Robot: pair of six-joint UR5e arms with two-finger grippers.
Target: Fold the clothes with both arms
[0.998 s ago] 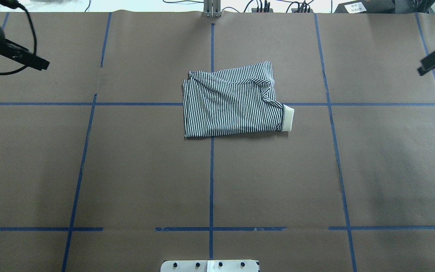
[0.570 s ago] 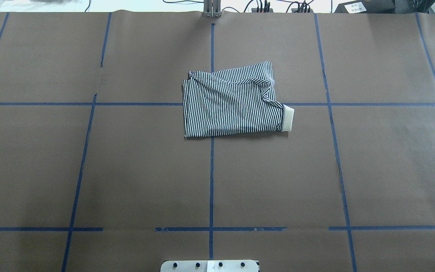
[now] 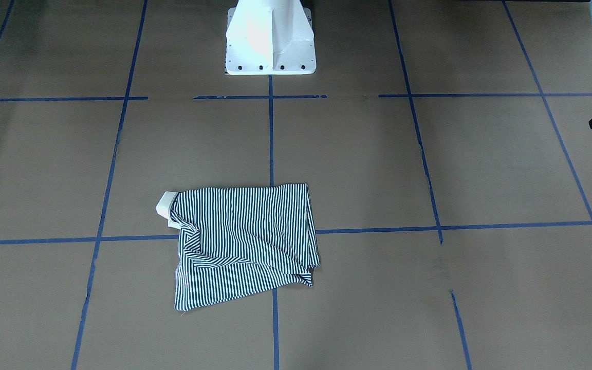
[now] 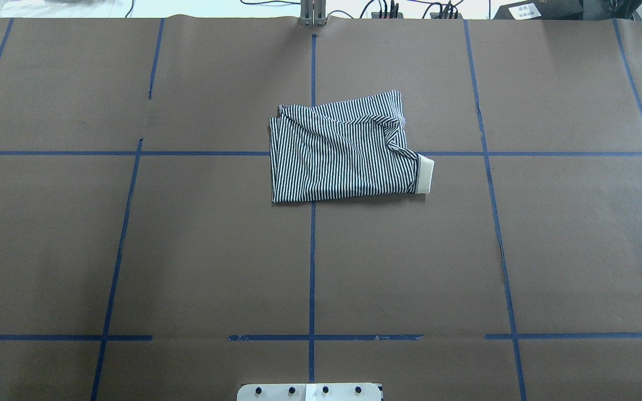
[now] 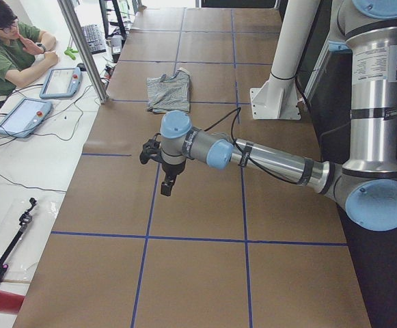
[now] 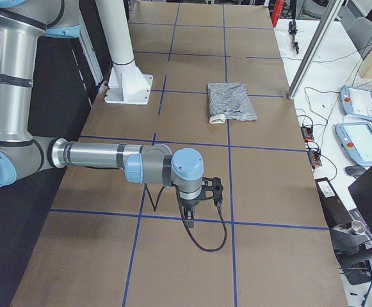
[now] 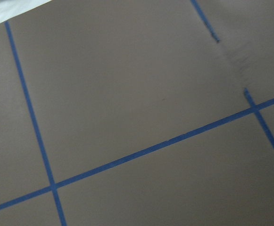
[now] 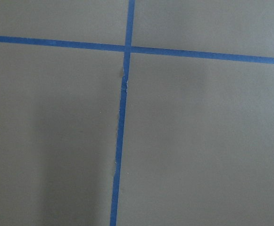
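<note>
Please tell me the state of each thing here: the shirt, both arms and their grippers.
Shirt: folded, lying on the table, held by nothing; cream band sticks out at one edge.
Left arm: stretched out low over the table, apart from the shirt.
Left gripper: pointing down, nothing in it; open or shut, cannot tell.
Right arm: stretched out low, apart from the shirt.
Right gripper: pointing down, nothing in it; open or shut, cannot tell.

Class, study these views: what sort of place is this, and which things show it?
Probably a robotics lab: a jointed left arm and right arm reach over a paper-covered table gridded with blue tape, and control tablets lie on a side desk.
</note>
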